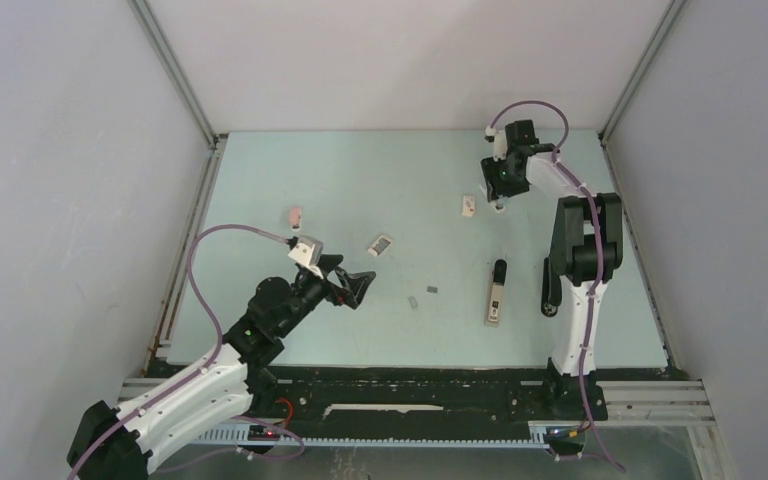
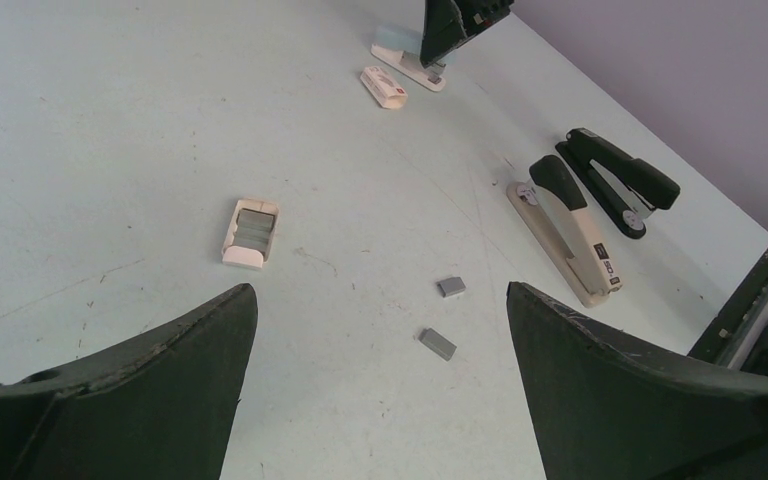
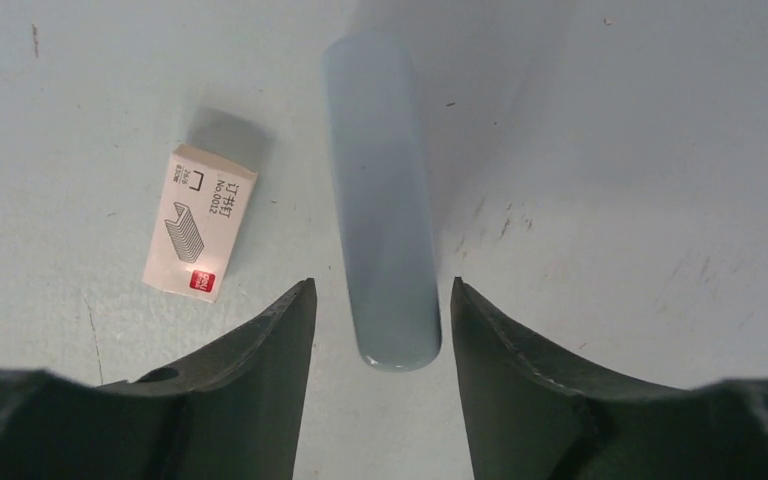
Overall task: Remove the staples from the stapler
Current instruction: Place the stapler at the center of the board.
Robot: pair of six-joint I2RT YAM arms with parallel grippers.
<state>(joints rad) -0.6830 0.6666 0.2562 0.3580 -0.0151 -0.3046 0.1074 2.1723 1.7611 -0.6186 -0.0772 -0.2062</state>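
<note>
Silvery-grey metal staple strips (image 2: 438, 343) look light and brittle; pinch their long sides. Your left tool (image 2: 380, 290) gapes wide; your right tool (image 3: 381, 285) straddles the pale-blue stapler (image 3: 380, 180), unclamped.

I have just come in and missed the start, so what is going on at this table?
The right gripper is at the far side of the table, its jaws open on either side of a pale blue stapler, not clamping it; a closed staple box lies beside it. The left gripper hangs wide open and empty near two loose staple strips. A beige stapler and a black stapler lie untouched.
</note>
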